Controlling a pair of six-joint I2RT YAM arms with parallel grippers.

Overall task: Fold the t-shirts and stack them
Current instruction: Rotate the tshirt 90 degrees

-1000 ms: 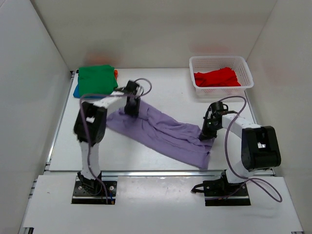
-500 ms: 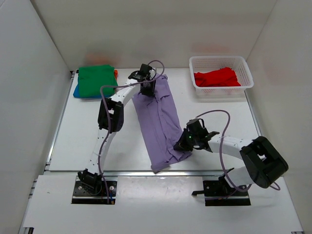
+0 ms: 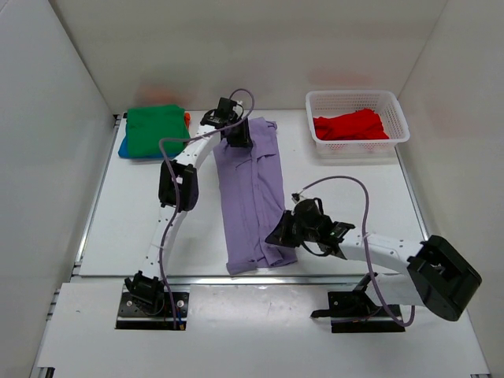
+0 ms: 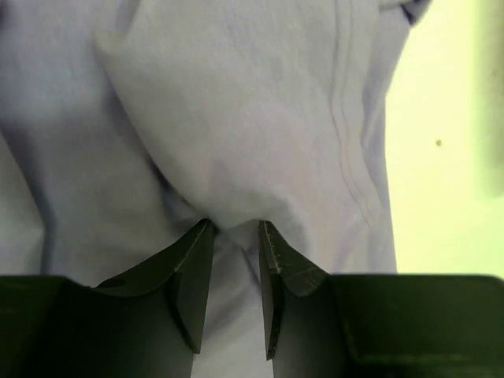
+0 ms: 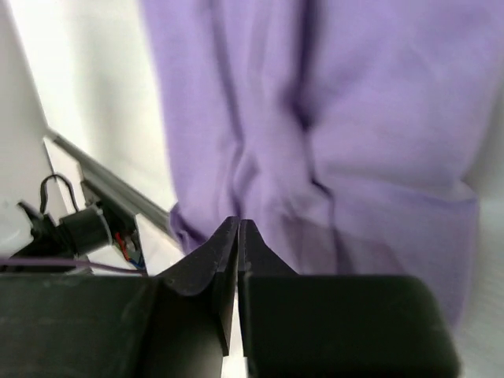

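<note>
The lavender t-shirt [image 3: 252, 189] lies as a long wrinkled strip running from the far middle of the table toward the near edge. My left gripper [image 3: 238, 137] is at its far end, part open over a bunched fold of the lavender cloth [image 4: 236, 118], with nothing pinched between the tips [image 4: 235, 227]. My right gripper [image 3: 277, 235] is at the shirt's near right edge, with its jaws pressed together [image 5: 239, 223] and the lavender cloth [image 5: 354, 118] right at the tips. A folded green shirt [image 3: 155, 130] lies on a blue one [image 3: 124, 147] at the far left, with an orange edge [image 3: 188, 118] showing. A red shirt [image 3: 352, 126] is in the basket.
The white mesh basket [image 3: 398, 118] stands at the far right. The table's front metal rail [image 3: 197, 277] runs just below the shirt's near end. White walls enclose the table on the left, back and right.
The shirt has swung from a diagonal across the table to a far-to-near strip. My left gripper moved its end to the far middle; my right gripper dragged the other end leftward along the near edge.
</note>
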